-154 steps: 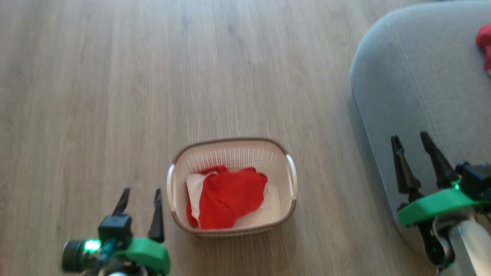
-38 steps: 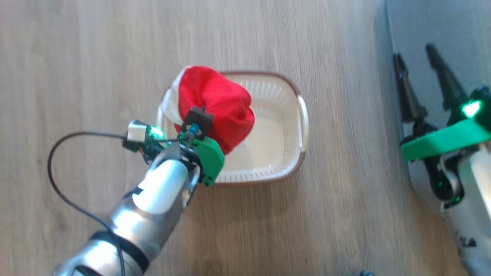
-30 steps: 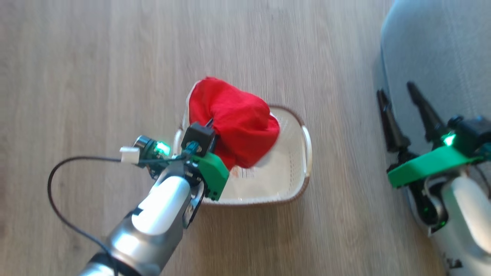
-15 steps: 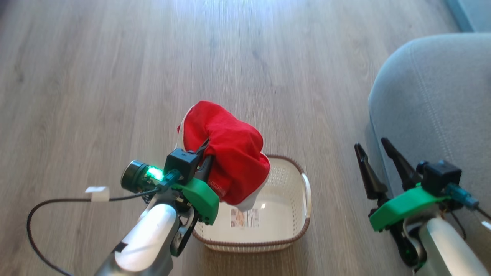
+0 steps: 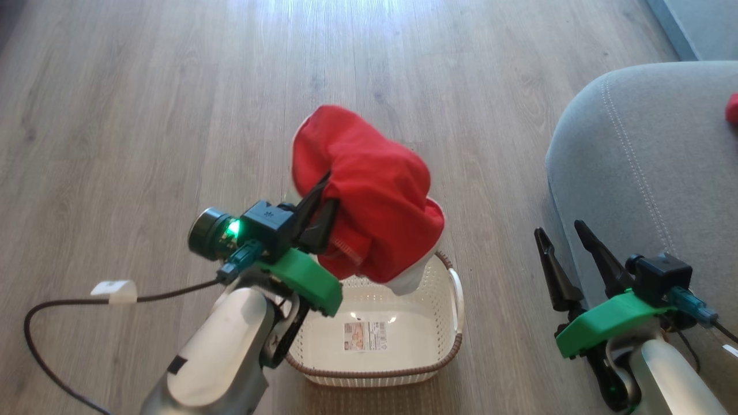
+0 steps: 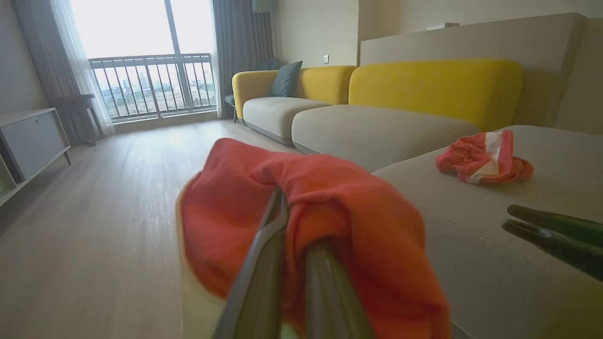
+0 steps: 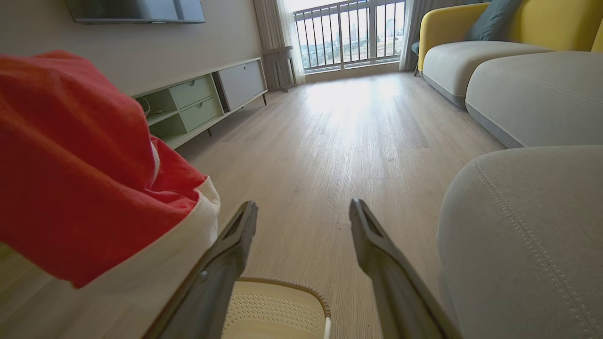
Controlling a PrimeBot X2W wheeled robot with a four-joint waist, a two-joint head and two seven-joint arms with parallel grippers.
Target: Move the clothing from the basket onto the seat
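Our left gripper (image 5: 323, 199) is clamped on a fold of one red garment (image 5: 375, 213), which hangs bunched in the air above the basket (image 5: 455, 346). It is clear of the rim, a height we judge lets it pass over the edge of the seat (image 5: 634, 161) to our right. Our right gripper (image 5: 559, 227) waits beside that seat, jaws spread wide with nothing between them, out of the way. We count two garments: this one aloft and another (image 6: 485, 157) lying crumpled on the seat. One basket stands on the floor (image 5: 144, 115), a paper label (image 5: 364, 336) on its bare bottom; we judge this the last piece to carry.
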